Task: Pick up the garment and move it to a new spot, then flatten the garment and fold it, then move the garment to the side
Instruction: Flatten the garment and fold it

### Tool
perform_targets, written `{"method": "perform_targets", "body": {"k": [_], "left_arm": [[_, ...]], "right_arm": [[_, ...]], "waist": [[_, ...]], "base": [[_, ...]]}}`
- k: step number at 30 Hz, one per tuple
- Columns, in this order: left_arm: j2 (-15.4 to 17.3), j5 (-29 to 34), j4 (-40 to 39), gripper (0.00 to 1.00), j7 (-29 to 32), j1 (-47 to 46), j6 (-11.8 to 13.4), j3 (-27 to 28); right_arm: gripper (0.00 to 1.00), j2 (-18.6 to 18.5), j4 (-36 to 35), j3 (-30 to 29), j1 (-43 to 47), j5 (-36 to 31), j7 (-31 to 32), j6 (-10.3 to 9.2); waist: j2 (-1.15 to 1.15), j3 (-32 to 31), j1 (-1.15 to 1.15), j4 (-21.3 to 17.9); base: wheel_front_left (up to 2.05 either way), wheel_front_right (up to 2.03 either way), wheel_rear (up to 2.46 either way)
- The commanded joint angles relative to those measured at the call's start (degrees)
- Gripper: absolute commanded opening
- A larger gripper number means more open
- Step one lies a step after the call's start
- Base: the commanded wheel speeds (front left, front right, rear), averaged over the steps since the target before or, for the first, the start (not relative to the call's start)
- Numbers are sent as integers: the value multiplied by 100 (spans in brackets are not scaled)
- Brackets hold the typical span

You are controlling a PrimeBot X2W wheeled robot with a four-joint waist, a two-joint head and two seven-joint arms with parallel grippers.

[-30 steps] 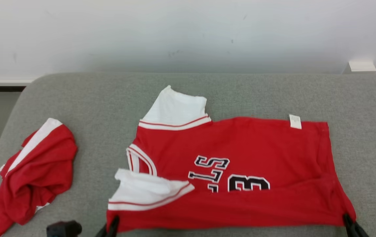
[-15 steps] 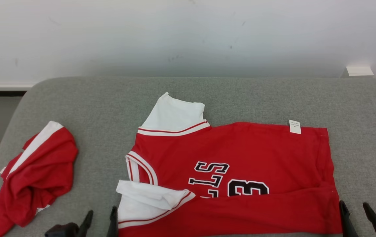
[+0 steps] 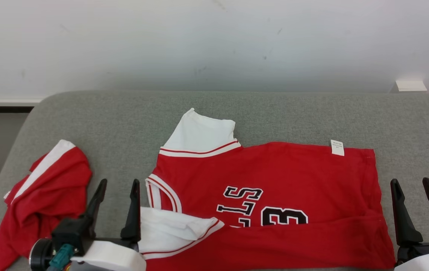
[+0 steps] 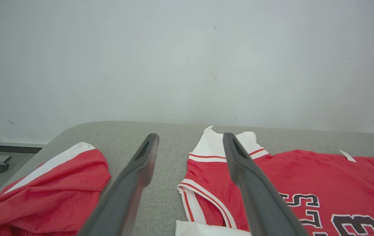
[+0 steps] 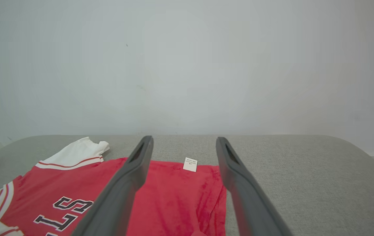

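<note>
Lying in a heap at the robot's left on the grey cushion (image 3: 105,124), a crumpled garment (image 3: 41,203) of red and white sits apart from the jersey (image 3: 274,177). The left gripper (image 3: 119,182) is over the grey strip between them, its fingers spread with nothing between. The right gripper (image 3: 410,181) is just beside the jersey's hem end, likewise spread and empty. A pale wall (image 3: 199,45) rises behind the cushion.

The jersey lies in the middle of the cushion with its long axis across the head view, neck and sleeves toward the robot's left and hem toward its right. It is red, with a white far sleeve (image 3: 199,131) trimmed in red. Its black lettering (image 3: 263,207) is outlined in white, and a small white label (image 3: 337,147) sits at the far edge. Its near long edge is folded up over the body, hiding the lettering's lower part.
</note>
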Motion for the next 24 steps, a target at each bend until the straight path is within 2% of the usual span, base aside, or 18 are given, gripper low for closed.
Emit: {"method": "perform_targets", "body": {"k": [1,8,14,19,24], "left_arm": [[44,90,-21,100,34,-58,18,-7],[93,157,-3,100,138,-444,-13,-67],[19,251,249,100,342,-1718,-226,-195],[-229,186,1166,100,472,-3158,-524,-329],[-457,93,2781,100,539,-4352,-857,-440]], "right_arm": [[100,17,-54,-22,35,-2,31,-15],[100,65,-103,-28,-133,60,96,-15],[100,22,-208,-29,-438,85,95,-15],[100,-31,-241,-15,-745,105,43,-15],[100,-92,-186,84,-1075,148,-40,-15]], "waist": [[0,27,0,-3],[0,315,0,-21],[0,887,0,-70],[0,1422,0,-161],[0,1879,0,-294]], "base": [[0,0,0],[0,0,0],[0,0,0],[0,0,0],[0,0,0]]}}
